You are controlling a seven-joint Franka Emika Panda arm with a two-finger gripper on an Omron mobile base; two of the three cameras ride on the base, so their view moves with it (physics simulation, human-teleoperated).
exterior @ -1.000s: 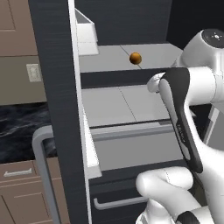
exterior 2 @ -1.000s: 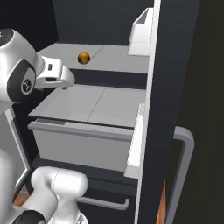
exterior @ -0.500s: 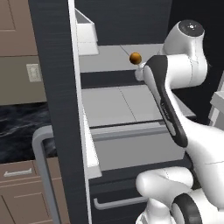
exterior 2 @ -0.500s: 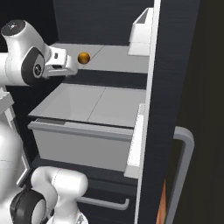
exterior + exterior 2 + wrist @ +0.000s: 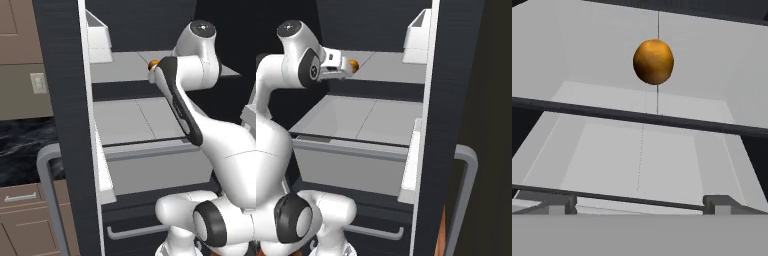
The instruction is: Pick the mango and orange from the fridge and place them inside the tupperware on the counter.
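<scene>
Here the black marble bench [image 5: 20,150] sits at the left edge of the left base view, beside the open fridge [image 5: 62,100] door. Right of centre, upper frame, the orange [image 5: 653,61] rests on the upper grey shelf [image 5: 391,70]. The fingers [image 5: 559,204] stand wide apart and hold nothing; they seem just short of the fruit, though depth is unclear.
</scene>
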